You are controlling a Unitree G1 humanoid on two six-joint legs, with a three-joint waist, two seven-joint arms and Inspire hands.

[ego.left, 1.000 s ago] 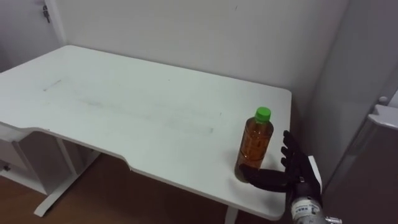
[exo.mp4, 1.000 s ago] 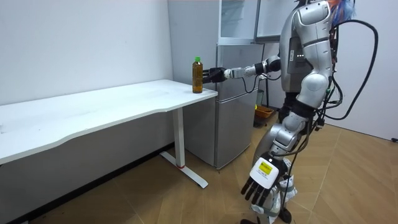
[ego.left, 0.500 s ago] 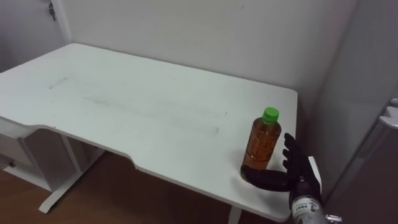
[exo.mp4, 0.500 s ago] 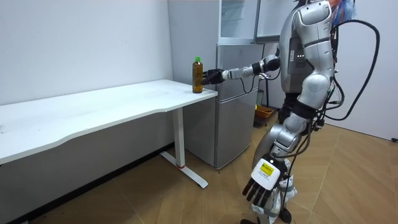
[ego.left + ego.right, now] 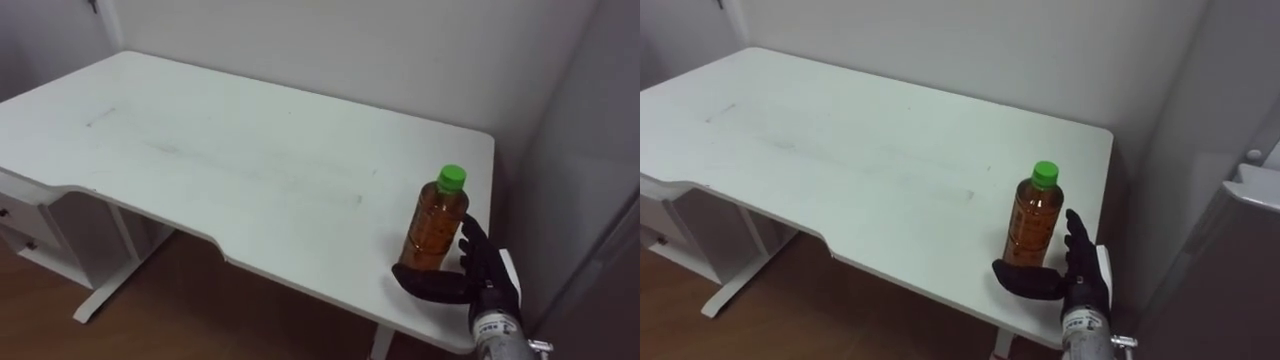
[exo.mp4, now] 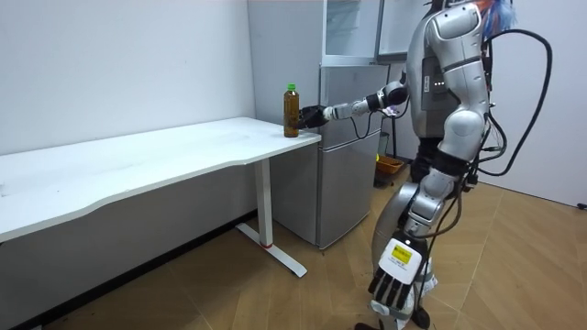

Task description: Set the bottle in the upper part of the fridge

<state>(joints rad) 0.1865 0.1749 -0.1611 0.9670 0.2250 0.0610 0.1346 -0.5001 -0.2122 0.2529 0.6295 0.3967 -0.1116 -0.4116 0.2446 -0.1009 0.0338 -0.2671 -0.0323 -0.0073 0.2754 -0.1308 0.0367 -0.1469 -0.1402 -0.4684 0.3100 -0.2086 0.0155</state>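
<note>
One green-capped amber plastic bottle (image 5: 436, 225) stands on the white table (image 5: 250, 170), the right hand (image 5: 482, 285) cupped open about its base, so the grasp seems the step in hand and wants the fingers closing.

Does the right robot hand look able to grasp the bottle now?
Probably yes: the right robot hand is open beside the bottle, thumb in front of its base, fingers to its right, nothing between.

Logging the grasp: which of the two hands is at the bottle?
The right hand, open about the bottle's base on the table; the left hand hangs beside its leg.
</note>
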